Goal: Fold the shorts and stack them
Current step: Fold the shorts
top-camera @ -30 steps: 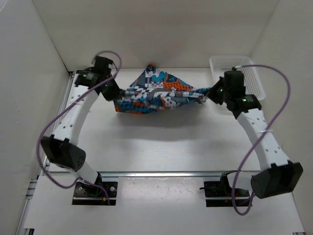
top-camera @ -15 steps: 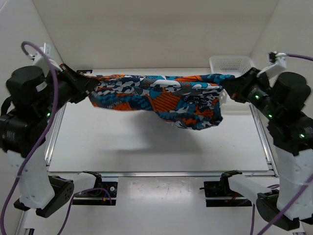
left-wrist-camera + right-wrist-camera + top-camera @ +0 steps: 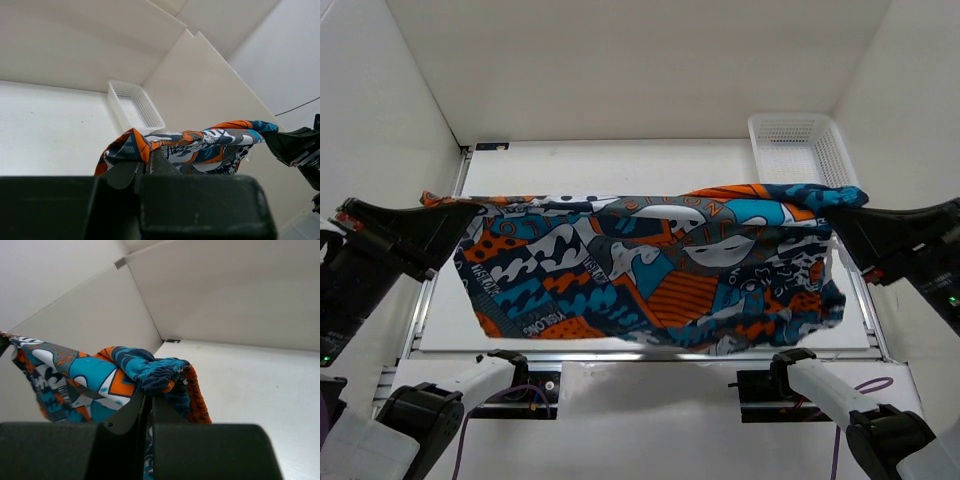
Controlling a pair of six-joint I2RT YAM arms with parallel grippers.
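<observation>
The shorts [image 3: 650, 270] hang stretched wide in the air, high above the table, printed in blue, orange, white and grey. My left gripper [image 3: 448, 212] is shut on their left top corner. My right gripper [image 3: 842, 212] is shut on their right top corner. In the left wrist view the jaws [image 3: 146, 159] pinch an orange and navy edge of the shorts [image 3: 200, 145]. In the right wrist view the jaws [image 3: 149, 396] pinch the gathered waistband of the shorts [image 3: 150, 371]. The fabric hides most of the table.
A white mesh basket [image 3: 798, 150] stands at the back right of the table and shows in the left wrist view [image 3: 134, 106]. White walls enclose the table [image 3: 610, 165] on three sides. A metal rail [image 3: 650, 355] runs along the near edge.
Both arms have risen steeply and drawn toward the camera, lifting the shorts higher and stretching them wider between the two grippers.
</observation>
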